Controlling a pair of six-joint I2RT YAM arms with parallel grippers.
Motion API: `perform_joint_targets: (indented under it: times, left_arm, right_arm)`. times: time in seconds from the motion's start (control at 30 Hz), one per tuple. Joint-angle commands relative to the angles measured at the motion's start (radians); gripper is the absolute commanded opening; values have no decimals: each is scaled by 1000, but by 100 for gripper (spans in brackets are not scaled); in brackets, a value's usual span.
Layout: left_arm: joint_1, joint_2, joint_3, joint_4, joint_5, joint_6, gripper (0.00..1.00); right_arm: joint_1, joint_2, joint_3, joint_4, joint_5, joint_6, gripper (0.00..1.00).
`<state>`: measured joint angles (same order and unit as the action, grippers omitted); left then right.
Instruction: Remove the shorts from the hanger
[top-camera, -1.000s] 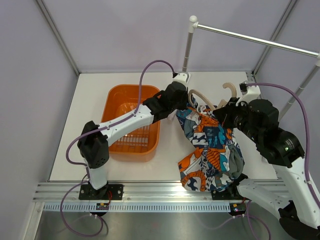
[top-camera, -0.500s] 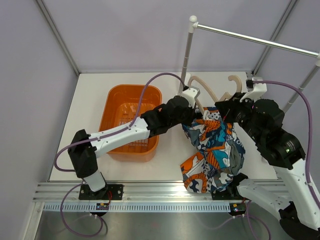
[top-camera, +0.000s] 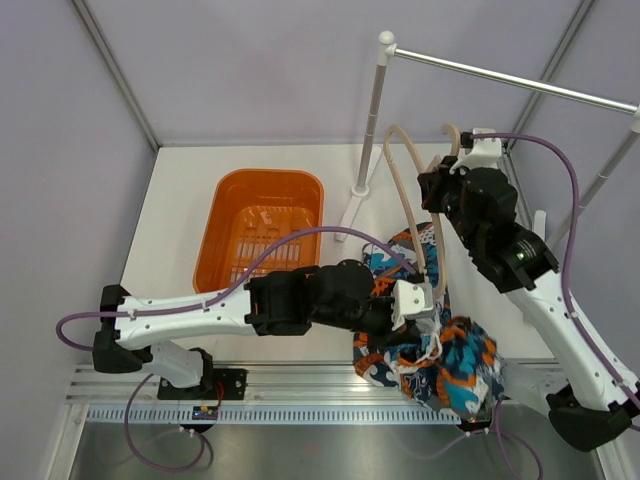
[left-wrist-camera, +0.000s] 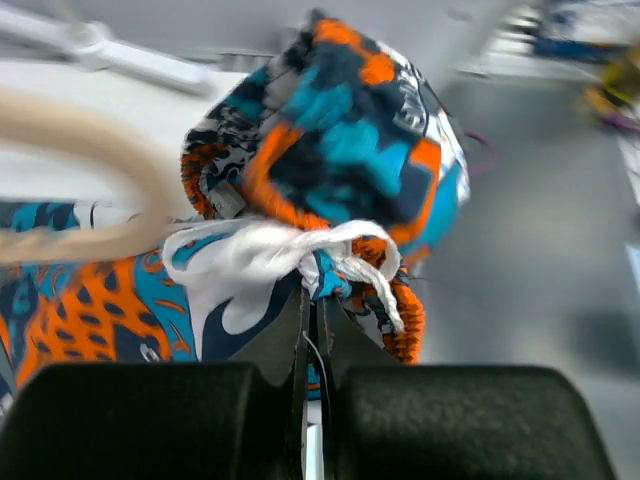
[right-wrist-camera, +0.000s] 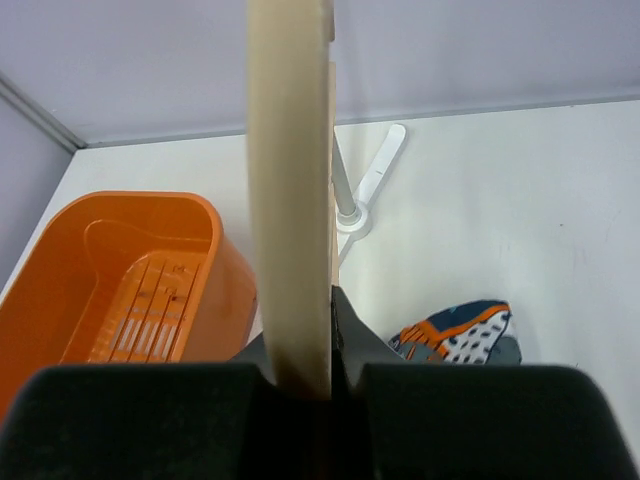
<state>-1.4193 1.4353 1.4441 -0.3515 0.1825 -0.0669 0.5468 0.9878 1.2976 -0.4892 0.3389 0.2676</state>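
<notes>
The shorts (top-camera: 445, 355), printed in blue, teal, orange and white, hang bunched above the table's front edge. My left gripper (top-camera: 430, 325) is shut on a fold of them. In the left wrist view the fabric (left-wrist-camera: 340, 170) bulges just past my closed gripper (left-wrist-camera: 315, 295). The beige hanger (top-camera: 402, 190) runs from the back of the table down to the shorts. Its lower end touches the fabric near my left gripper, and I cannot tell whether it is still inside. My right gripper (top-camera: 433, 200) is shut on the hanger near its hook. The right wrist view shows the hanger bar (right-wrist-camera: 290, 190) pinched in the right gripper (right-wrist-camera: 318, 375).
An orange basket (top-camera: 265, 225) stands left of centre and shows in the right wrist view (right-wrist-camera: 130, 280). The grey rail (top-camera: 510, 78) crosses the back right on a post (top-camera: 372, 110) with a white foot (top-camera: 350, 212). Purple walls enclose the table.
My left gripper moved from the back toward the front edge, dragging the shorts along the hanger. The hanger swung so that it points toward the front.
</notes>
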Motion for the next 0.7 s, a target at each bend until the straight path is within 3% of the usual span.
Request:
perform_joint_targets:
  times: [0.0,0.13,0.17,0.23,0.27,0.37,0.43,0.53,0.57,0.67]
  left_arm:
    - [-47,-64,44,-69,177,88,0]
    - [-76,-140,56,-76,-102,87,0]
    - [-76,-177,61,-70,-249,94,0]
    - [-76,-203,76,-60,-404,114,0]
    - [-76,-211,93,-58,-580,139,0]
    - [-70,-207,220,-47,-922,232,0]
    - [-66,-202,318,18,-1009,318,0]
    - [-66,-214,381,265,-1110,639,0]
    - [-66,-220,381,455,-1139,727,0]
    - [-49,-239,358,803,-1108,1018,0]
  right_arm:
    - [10,67,78,121,95,-30,0]
    - [10,152,175,48,123,-8,0]
    - [10,160,190,32,136,-1,0]
    - [12,173,229,-14,150,7,0]
    - [10,173,236,-25,160,12,0]
    - [10,161,239,-51,166,12,0]
    - [10,146,236,-67,161,15,0]
    - [12,127,246,-97,152,21,0]
    - [10,124,247,-103,143,22,0]
    - [10,107,252,-121,134,24,0]
